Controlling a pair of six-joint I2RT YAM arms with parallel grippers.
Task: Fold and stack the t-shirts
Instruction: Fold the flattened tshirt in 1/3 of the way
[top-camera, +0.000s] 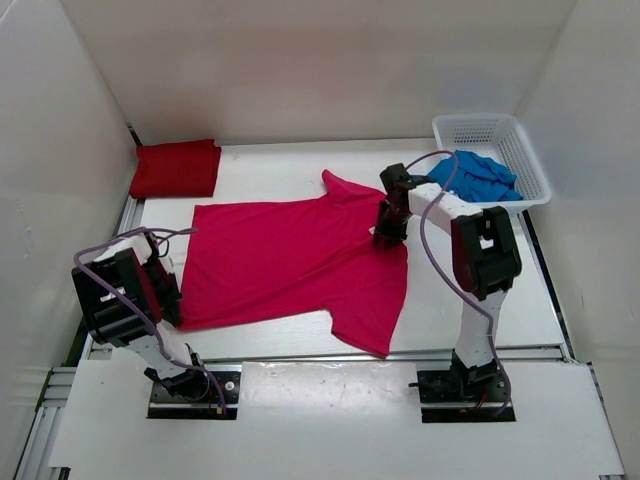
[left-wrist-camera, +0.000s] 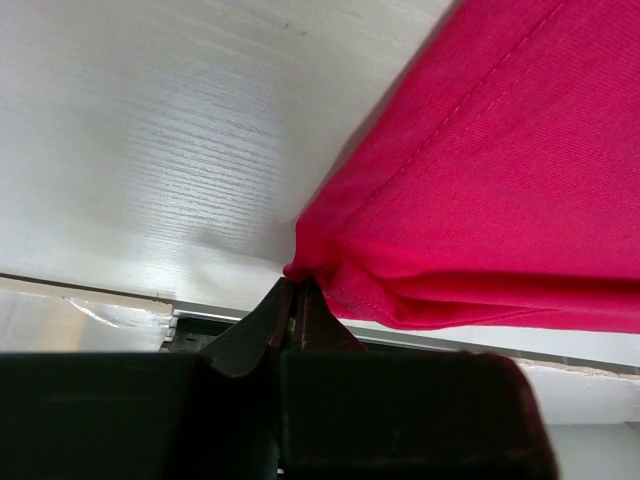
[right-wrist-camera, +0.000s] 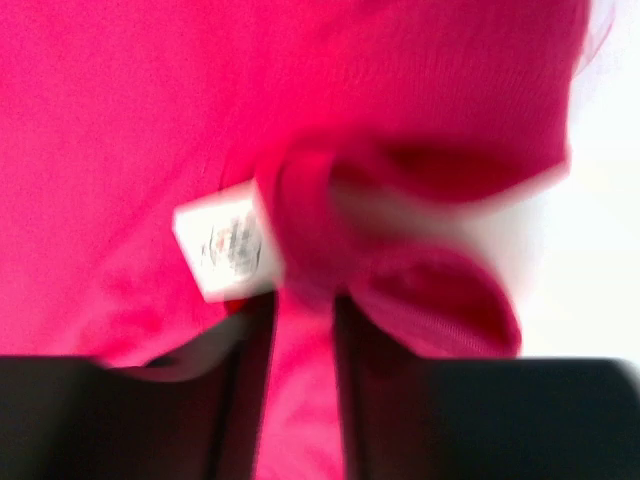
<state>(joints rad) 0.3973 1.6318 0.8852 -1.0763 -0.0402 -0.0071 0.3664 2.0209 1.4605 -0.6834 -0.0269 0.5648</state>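
Observation:
The bright pink-magenta t-shirt (top-camera: 290, 265) lies spread across the middle of the table, collar toward the right. My left gripper (left-wrist-camera: 297, 288) is shut on its near-left hem corner (left-wrist-camera: 330, 270), pinching the fabric at the fingertips; from above it sits at the shirt's left edge (top-camera: 170, 305). My right gripper (top-camera: 388, 238) stands over the collar with its jaws parted (right-wrist-camera: 303, 305); pink cloth shows in the gap, beside the white neck label (right-wrist-camera: 228, 250). The dark red t-shirt (top-camera: 176, 168) lies folded at the back left. The blue t-shirt (top-camera: 478, 178) is bunched in the basket.
A white mesh basket (top-camera: 495, 132) stands at the back right corner. White walls close in the table on three sides. A metal rail (left-wrist-camera: 120, 305) runs along the table's near edge, just below the held hem.

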